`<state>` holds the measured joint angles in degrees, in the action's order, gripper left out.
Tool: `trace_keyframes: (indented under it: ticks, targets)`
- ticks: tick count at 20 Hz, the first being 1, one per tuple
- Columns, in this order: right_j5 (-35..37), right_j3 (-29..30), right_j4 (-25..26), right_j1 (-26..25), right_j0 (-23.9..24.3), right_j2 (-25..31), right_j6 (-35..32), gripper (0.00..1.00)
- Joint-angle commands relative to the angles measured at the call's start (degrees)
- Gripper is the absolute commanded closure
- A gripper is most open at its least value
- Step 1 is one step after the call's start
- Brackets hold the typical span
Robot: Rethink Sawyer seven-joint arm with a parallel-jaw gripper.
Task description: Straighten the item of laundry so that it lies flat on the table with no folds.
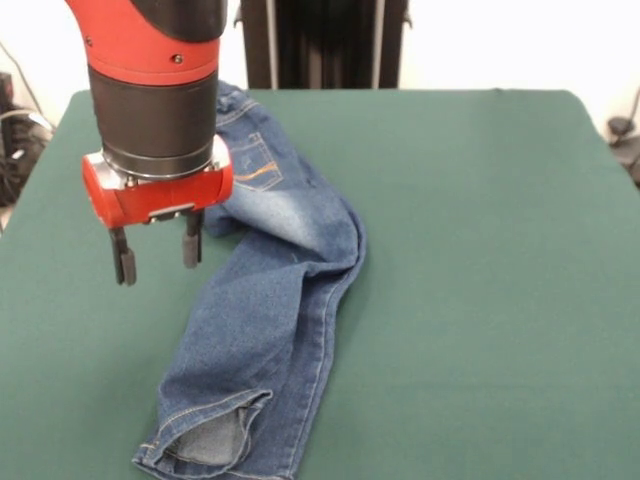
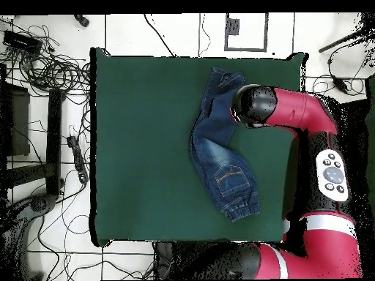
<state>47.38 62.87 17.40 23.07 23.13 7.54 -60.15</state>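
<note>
While the gripper (image 1: 156, 255) hangs above the counter (image 1: 480, 260) with its two dark fingers (image 1: 123, 262) apart and nothing between them, the jeans (image 1: 270, 330) lie just beside it, on the side of the finger nearer them. In the front view the fingertips seem to sit clear of the green cloth, and whether the nearer finger touches the denim cannot be told. The jeans are bent in the middle: the waist end with its orange-stitched pocket (image 1: 258, 165) sits partly behind the red wrist, and the legs run away from it toward the counter's front edge, one folded over the other, a cuff (image 1: 205, 440) turned open at the end. From overhead the arm (image 2: 293, 110) reaches across one side of the counter (image 2: 146, 146), its head covering that side of the jeans (image 2: 216, 150), which lie in a curved strip off the middle, toward the arm's side. Cables (image 2: 44, 66) lie on the floor beside the counter.
</note>
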Motion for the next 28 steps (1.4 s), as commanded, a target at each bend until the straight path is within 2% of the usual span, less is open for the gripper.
trace_keyframes:
  ticks: [1, 7, 16, 28]
  targets:
    - [0.2, 11.3, 0.7, 0.8, -1.3, 5.1, 0.8, 0.00]
    - [-0.6, 13.2, 1.2, 1.7, -0.2, 5.6, 2.2, 0.00]
    - [-4.0, 16.9, 1.5, 2.2, 1.7, 6.1, 0.9, 0.00]
    - [-6.5, 19.1, 1.8, 2.1, 3.2, 6.6, 0.2, 0.00]
